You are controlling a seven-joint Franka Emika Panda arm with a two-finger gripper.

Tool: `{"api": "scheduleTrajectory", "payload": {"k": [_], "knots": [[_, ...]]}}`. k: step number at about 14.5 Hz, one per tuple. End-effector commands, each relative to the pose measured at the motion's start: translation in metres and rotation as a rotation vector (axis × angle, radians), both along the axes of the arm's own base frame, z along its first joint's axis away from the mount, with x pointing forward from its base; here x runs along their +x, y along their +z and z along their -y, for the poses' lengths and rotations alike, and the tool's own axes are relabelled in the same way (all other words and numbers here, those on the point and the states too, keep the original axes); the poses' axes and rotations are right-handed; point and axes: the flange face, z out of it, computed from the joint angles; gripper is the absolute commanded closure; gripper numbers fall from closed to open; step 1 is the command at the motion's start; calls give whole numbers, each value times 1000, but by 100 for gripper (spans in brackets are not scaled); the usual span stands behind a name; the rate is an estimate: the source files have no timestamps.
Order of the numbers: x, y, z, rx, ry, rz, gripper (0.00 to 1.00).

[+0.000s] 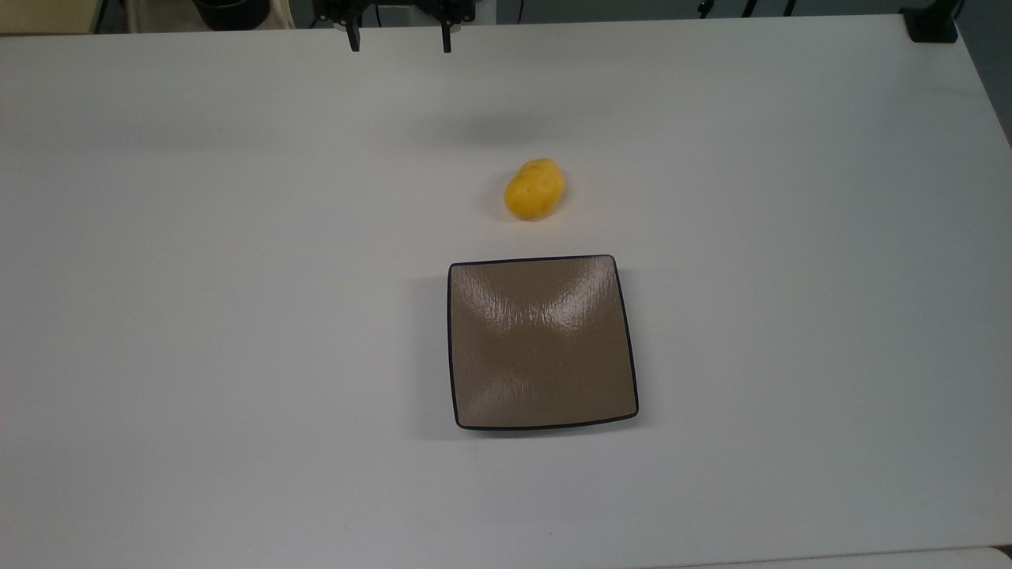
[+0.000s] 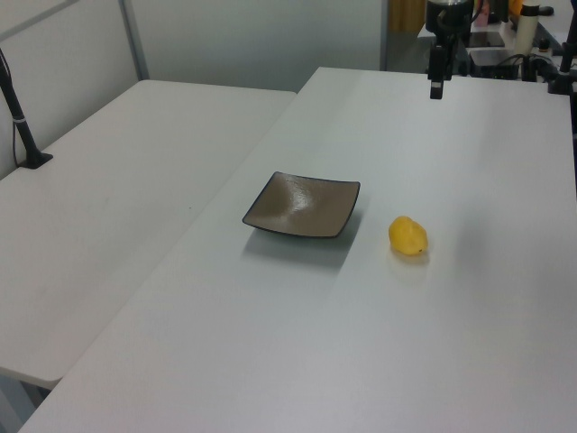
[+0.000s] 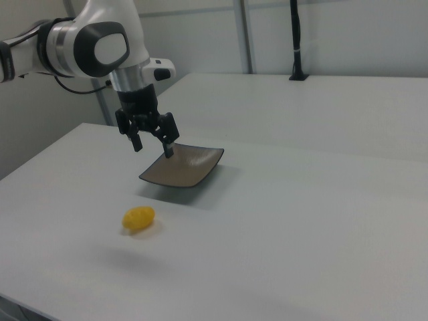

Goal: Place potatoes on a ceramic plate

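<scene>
Your gripper (image 3: 153, 147) hangs in the air with its two fingers spread wide and nothing between them. In the top view the same gripper (image 1: 400, 43) sits at the upper edge, beyond the potato (image 1: 535, 188) and toward the top view's left of it, well apart from it.

Take the ceramic plate (image 1: 542, 342) as your landmark. The potato lies on the white table (image 1: 198, 316) near the plate's far edge (far as the top view shows it), close to it but not touching. In the left view the potato (image 2: 407, 236) is just off the plate (image 2: 303, 205) toward the left view's right; in the right view the potato (image 3: 138, 218) lies toward the right view's lower left of the plate (image 3: 182, 168). The plate itself holds nothing, and its glossy tan surface catches the light. The gripper is raised above the table, on the potato's side of the plate.
</scene>
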Motion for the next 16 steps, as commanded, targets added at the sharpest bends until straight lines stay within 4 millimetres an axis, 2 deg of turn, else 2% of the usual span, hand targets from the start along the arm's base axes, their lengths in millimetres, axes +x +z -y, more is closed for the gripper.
{"api": "scheduleTrajectory", "payload": {"k": [1, 7, 12, 13, 16], "knots": [[2, 2, -5, -14, -3, 17, 0], [-1, 3, -8, 4, -12, 14, 0], [-2, 1, -20, 34, -182, 7, 0], [-3, 1, -26, 36, -187, 6, 0], [-10, -19, -51, 34, -158, -34, 0]]}}
